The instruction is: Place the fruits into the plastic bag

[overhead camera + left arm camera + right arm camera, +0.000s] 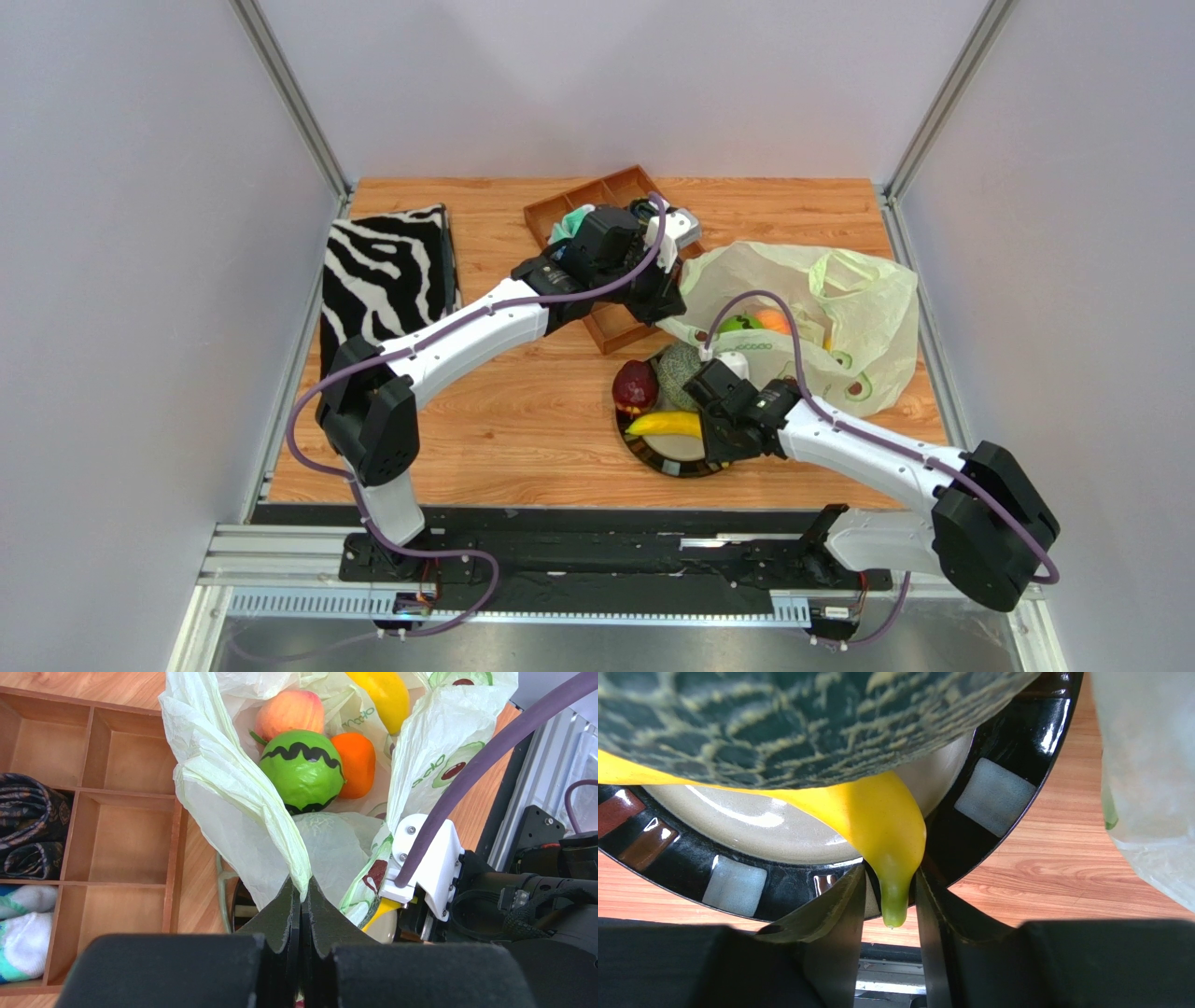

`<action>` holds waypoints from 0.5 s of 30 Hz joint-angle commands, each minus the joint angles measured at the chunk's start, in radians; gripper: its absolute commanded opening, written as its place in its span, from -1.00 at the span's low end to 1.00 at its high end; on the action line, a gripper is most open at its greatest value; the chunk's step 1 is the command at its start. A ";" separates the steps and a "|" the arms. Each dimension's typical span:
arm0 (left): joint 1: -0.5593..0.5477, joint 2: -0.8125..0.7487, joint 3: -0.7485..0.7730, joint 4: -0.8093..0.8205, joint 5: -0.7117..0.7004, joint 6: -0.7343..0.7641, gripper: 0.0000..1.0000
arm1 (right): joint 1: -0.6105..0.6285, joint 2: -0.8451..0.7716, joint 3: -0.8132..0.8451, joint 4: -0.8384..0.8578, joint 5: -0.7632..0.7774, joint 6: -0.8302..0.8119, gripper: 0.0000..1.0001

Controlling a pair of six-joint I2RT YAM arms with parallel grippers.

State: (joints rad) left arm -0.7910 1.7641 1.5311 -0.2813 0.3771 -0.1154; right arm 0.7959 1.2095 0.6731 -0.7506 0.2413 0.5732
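The pale green plastic bag point(828, 315) lies at the right, its mouth toward the plate. My left gripper point(659, 301) is shut on the bag's rim point(231, 805) and holds it up; its jaws point(304, 889) pinch the film. Inside the bag are a peach point(289, 712), a striped green ball point(303, 770), an orange point(354, 759) and a yellow oblong fruit point(382, 693). The netted melon point(683, 371), dark red apple point(634, 382) and banana point(665, 423) rest on a black-rimmed plate point(673, 459). My right gripper point(891, 875) is closing on the banana's green tip point(878, 819), under the melon point(808, 721).
A wooden divided tray point(603, 203) stands at the back, with cloth rolls point(28, 833) in its compartments. A zebra-striped fabric box point(386, 273) sits at the left. The plate's rim point(1001, 791) is close below my right fingers. Metal frame posts stand at the back corners.
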 commanded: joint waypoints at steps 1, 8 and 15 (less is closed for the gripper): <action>0.004 0.000 0.044 0.002 0.016 -0.012 -1.00 | 0.012 0.015 0.002 0.002 0.033 0.025 -0.28; 0.004 -0.002 0.046 0.004 0.017 -0.013 -1.00 | 0.032 0.013 0.011 -0.027 0.039 0.040 -0.44; 0.004 -0.002 0.044 0.004 0.016 -0.012 -1.00 | 0.057 -0.027 0.032 -0.082 0.032 0.065 -0.59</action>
State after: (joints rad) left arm -0.7910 1.7641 1.5311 -0.2813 0.3805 -0.1181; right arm 0.8360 1.2156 0.6758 -0.7589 0.2646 0.6044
